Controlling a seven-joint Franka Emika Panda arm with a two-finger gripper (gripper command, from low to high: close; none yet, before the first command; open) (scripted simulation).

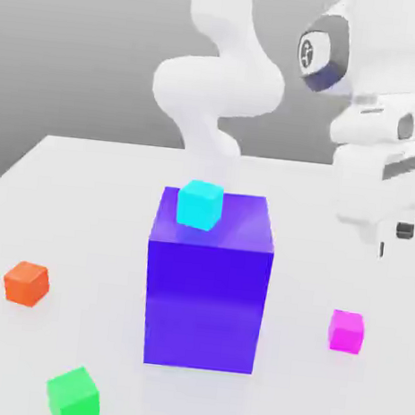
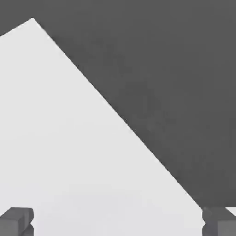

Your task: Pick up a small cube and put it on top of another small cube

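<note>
The small magenta-pink cube (image 1: 346,331) sits on the white table (image 1: 86,198) towards the exterior view's right, near the front. My gripper (image 1: 393,240) hangs above and slightly behind it, well off the surface, with nothing held. In the hand view my gripper (image 2: 117,221) is open, its two dark fingertips (image 2: 16,220) standing far apart over bare table (image 2: 69,138). A small cyan cube (image 1: 200,203) rests on top of the big blue-violet block (image 1: 207,292) at the table's middle.
An orange cube (image 1: 26,283) lies at the exterior view's left and a green cube (image 1: 73,394) at the front left. The tall block stands between them and the magenta cube. In the hand view the table's edge runs diagonally against dark floor (image 2: 175,69).
</note>
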